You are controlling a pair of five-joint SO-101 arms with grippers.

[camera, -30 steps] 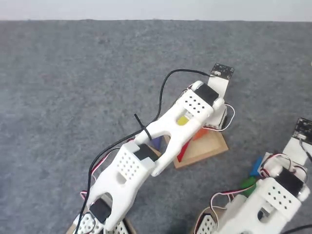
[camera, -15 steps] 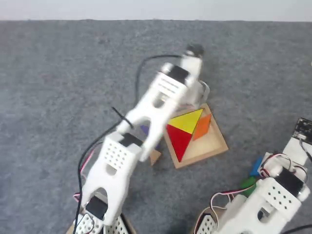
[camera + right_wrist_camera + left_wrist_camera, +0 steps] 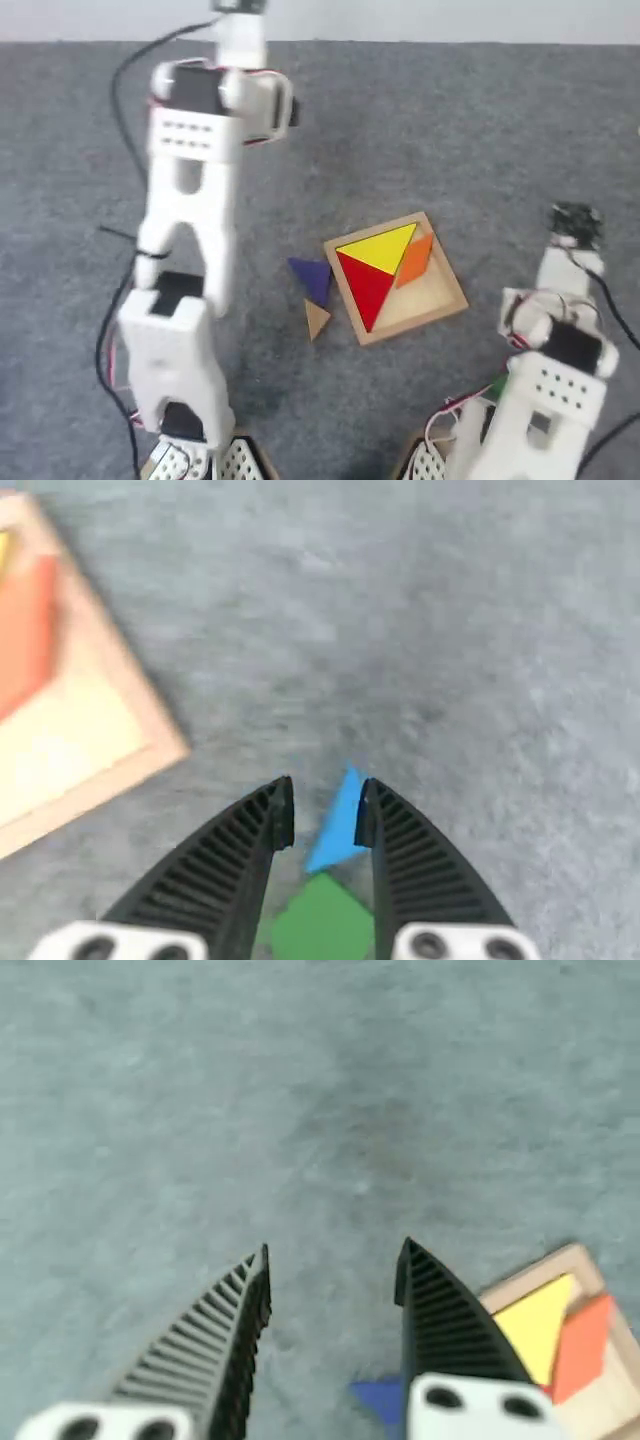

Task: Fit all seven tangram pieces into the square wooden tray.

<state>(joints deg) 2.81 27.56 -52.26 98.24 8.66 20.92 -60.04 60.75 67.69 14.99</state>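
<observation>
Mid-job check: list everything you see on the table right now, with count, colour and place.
wooden tray: one, light wood, on the mat, right of centre
yellow triangle: one, yellow, in the tray
red triangle: one, red, in the tray, against the yellow one
orange piece: one, orange, in the tray, beside the yellow triangle
purple triangle: one, purple-blue, on the mat left of the tray
tan triangle: one, wood-coloured, on the mat by the tray's near corner
blue piece: one, blue, on the mat under the right gripper
green piece: one, green, next to the blue piece
mat: one, grey
left gripper: open, over bare mat
right gripper: mostly closed, over the blue piece
</observation>
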